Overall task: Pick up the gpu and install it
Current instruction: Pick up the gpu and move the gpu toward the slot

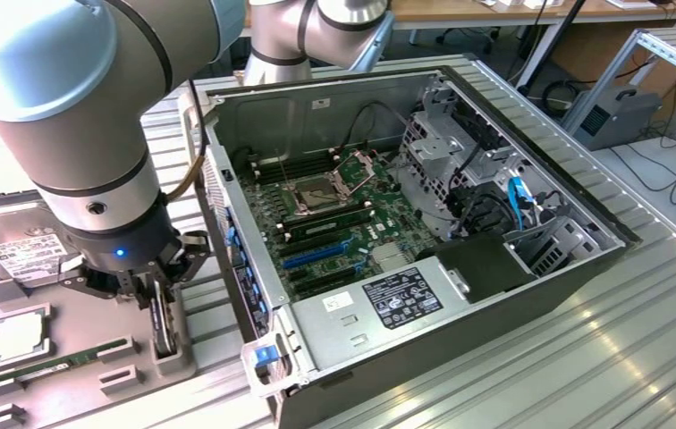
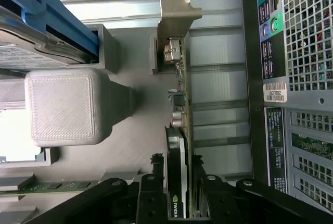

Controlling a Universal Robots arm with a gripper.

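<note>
Silvery bracket [image 2: 177,10] at one end, thin dark board on edge: one gpu [image 2: 183,104] stands upright in its slot on the grey tray [image 1: 88,326], just beside the open case [image 1: 458,353]. The gripper [image 2: 178,162] is closing on it, two black fingers [image 2: 153,182] near its opposite flat faces, one on each side. The tray's plastic looks matt and finely ridged, and one rounded square block [image 2: 62,107] rises from it near the card. On the same tray, toward the exterior view's left, lie one boxy hard drive [image 1: 10,255] with a white label and one slim green memory stick [image 1: 58,365]. Tray and case rest on a ribbed metal table [image 1: 577,357]; the single arm [image 1: 88,134], smooth grey with round joints, reaches down over the tray
</note>
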